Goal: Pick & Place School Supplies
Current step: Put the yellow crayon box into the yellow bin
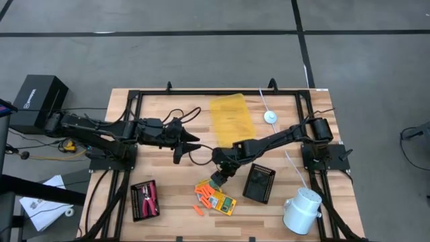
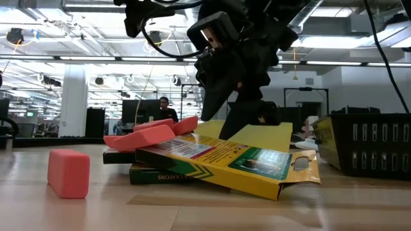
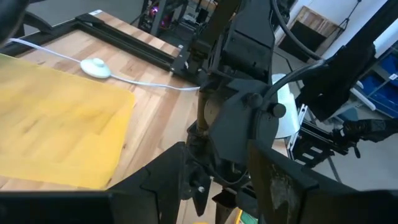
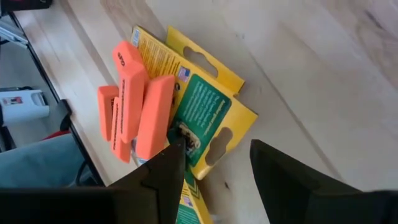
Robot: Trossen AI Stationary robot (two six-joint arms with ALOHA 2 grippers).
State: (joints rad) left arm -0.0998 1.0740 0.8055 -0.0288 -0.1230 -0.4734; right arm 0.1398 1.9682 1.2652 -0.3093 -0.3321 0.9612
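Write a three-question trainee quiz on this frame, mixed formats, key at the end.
1. True or false: the right gripper is shut on a yellow-and-green card box.
2. Which tray holds the red-handled tool? A: translucent yellow tray. B: black tray at the table's front left. C: black tray beside the right arm.
3. What lies stacked on the card boxes?

Key:
1. False; its fingers are open above the boxes.
2. B.
3. Orange sticks.
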